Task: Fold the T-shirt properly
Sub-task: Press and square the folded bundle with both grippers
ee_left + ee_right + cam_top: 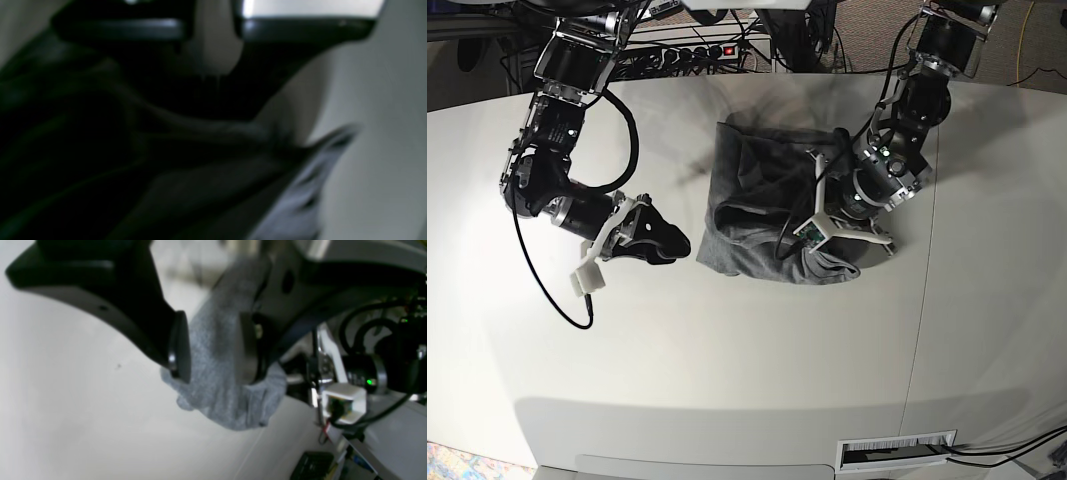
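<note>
Right of centre, base view: L gripper (pixel 812 235) is raised over the table at the T-shirt's (pixel 757 200) right side.
L grip: jaws closed. My L wrist view is dark and blurred, w/ folds of cloth right up against the cam, so I can't tell if any fabric is actually pinched.
R gripper (pixel 211 346): left of centre in base view, just beside the shirt's left edge, well above the table (pixel 727 350).
R grip: pads (pixel 180 346) stand apart, roughly half open. I see grey knit in the gap in the R wrist view, but it lies beyond the pads and nothing is clamped.
T-shirt: bunched and creased in the upper middle of the base view, btwn the two arms, flat on the white table.
Cable (pixel 557 290): black, loops down from the R arm at frame left.
</note>
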`<state>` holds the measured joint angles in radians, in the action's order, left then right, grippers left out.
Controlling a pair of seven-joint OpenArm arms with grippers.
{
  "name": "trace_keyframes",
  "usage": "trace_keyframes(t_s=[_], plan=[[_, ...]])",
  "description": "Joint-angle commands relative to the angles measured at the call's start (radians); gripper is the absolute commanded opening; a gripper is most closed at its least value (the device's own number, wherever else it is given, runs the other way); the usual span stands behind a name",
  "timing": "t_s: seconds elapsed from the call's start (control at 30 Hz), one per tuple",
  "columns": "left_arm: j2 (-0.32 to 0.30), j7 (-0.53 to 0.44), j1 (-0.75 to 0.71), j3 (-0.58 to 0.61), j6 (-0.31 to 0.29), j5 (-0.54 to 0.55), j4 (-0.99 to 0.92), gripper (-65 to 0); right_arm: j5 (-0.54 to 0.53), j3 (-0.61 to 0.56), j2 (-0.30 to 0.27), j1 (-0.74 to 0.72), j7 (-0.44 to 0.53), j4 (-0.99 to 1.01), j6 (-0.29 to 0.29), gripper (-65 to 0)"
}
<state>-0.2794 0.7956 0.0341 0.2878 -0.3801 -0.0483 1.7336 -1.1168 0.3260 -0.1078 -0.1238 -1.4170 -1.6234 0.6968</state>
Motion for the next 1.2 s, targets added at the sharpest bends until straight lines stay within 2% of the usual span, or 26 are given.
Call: trace_keyframes(t_s=[0.0,0.13,0.23,0.3,0.47,0.53,0.63,0.73,0.9,1.17], plan=[[-0.023,-0.014,0.018,-0.003,0.016,0.002,0.036,-65.0,-0.022,0.0,-0.008,-0.02,0.021,-0.019,0.001,-47.0],[-0.083,0.043,0.018,-0.003,0.101,-0.047,0.099,-65.0,-0.022,0.0,-0.008,-0.02,0.021,-0.019,0.001,-64.6],[-0.133,0.104,0.009,-0.003,0.15,-0.06,0.131,-65.0,-0.023,0.0,-0.008,-0.02,0.021,-0.019,0.001,-65.0],[-0.161,0.111,-0.016,-0.003,0.159,-0.046,0.133,-65.0,-0.024,0.0,-0.005,-0.02,0.021,-0.019,0.001,-65.0],[-0.187,0.11,-0.098,-0.003,0.147,0.148,0.133,-65.0,-0.021,-0.086,-0.006,-0.021,0.021,-0.019,0.001,-65.0],[-0.187,0.105,-0.127,-0.003,0.143,0.209,0.132,-65.0,0.041,-0.161,-0.006,-0.02,0.021,-0.019,0.001,-65.0],[-0.187,0.034,-0.174,-0.003,0.143,0.245,0.132,-65.0,0.203,-0.28,-0.006,-0.02,0.021,-0.018,0.001,-65.0],[-0.186,-0.049,-0.219,-0.003,0.144,0.244,0.132,-65.0,0.333,-0.379,-0.006,-0.02,0.09,-0.018,0.001,-65.0],[-0.186,-0.133,-0.278,-0.003,0.144,0.243,0.128,-65.0,0.302,-0.523,-0.005,-0.02,0.09,-0.018,0.001,-65.0],[-0.187,-0.134,-0.289,-0.003,0.145,0.24,0.127,-65.0,0.29,-0.75,-0.005,-0.02,0.103,-0.018,0.001,-65.0]])
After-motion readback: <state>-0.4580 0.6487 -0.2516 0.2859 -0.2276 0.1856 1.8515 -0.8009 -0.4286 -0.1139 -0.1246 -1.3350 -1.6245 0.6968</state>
